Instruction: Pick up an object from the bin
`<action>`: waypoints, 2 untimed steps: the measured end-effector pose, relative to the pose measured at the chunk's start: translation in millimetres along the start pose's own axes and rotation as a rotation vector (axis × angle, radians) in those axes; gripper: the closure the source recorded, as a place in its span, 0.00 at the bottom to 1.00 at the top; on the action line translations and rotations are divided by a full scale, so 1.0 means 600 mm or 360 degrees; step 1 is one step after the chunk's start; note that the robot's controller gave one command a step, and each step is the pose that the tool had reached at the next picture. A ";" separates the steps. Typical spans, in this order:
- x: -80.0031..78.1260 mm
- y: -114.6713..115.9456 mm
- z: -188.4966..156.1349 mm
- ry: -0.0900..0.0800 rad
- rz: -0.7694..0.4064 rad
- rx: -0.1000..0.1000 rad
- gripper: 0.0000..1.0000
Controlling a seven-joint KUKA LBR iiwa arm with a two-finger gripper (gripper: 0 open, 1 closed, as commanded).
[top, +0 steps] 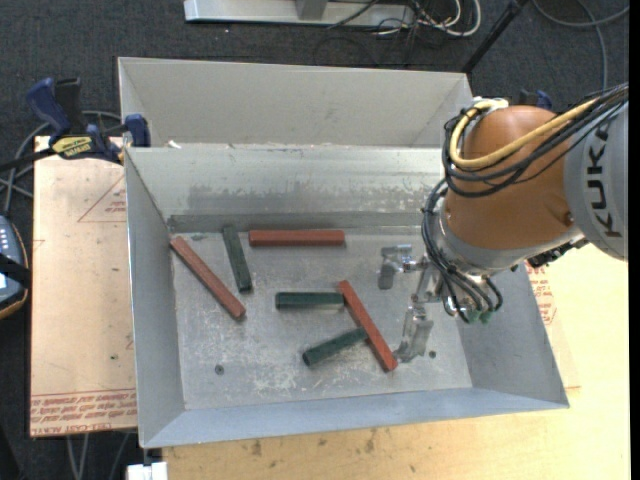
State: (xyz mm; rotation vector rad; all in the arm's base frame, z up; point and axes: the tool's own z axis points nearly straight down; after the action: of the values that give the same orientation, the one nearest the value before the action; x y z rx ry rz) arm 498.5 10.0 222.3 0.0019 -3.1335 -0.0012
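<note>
My gripper (406,301) hangs low over the right side of the bin floor, open, with one fingertip (396,264) toward the back and the other (414,336) toward the front. Nothing is between them. A red bar (365,324) lies diagonally just left of the gripper, its lower end close beside the front fingertip. A dark green bar (334,347) lies against that red bar on its left. Another dark green bar (309,300) rests flat a little further left.
A red bar (297,237) lies along the back of the floor. A short green bar (237,259) and a long red bar (207,277) lie at the left. The arm's orange cover and cables hang over the bin's right wall.
</note>
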 end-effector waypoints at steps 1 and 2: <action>-0.028 0.131 0.210 -0.0001 -0.0122 -0.0002 0.00; -0.012 0.084 0.257 -0.0005 -0.0092 0.0002 0.00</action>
State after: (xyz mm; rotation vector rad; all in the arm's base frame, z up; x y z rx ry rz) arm 504.4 60.6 67.9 0.0924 -3.1356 0.0004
